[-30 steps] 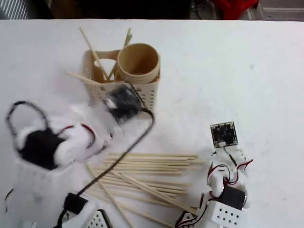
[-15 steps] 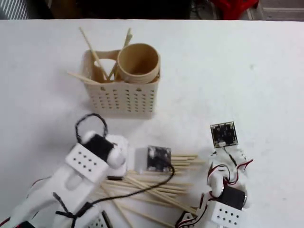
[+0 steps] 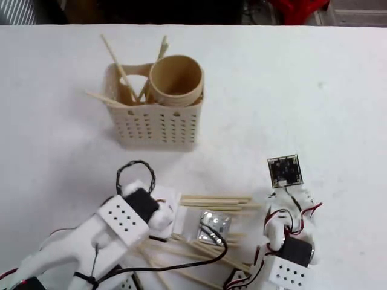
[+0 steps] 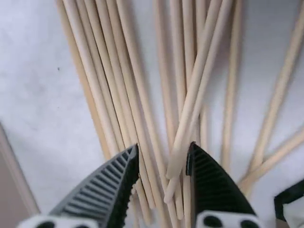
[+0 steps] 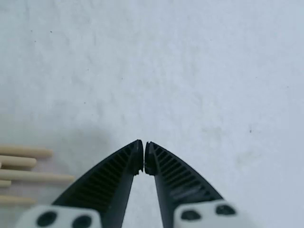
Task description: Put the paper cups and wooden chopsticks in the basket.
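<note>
Straddling chopsticks (image 4: 190, 85) on the surface (image 5: 190, 71), left jaws stood half-open to pinch some for the basket (image 3: 158, 127); right jaws sat closed, empty.

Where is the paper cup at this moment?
In the high view the paper cup stands upright inside the basket, in its right part, with a few chopsticks leaning beside it on the left.
</note>
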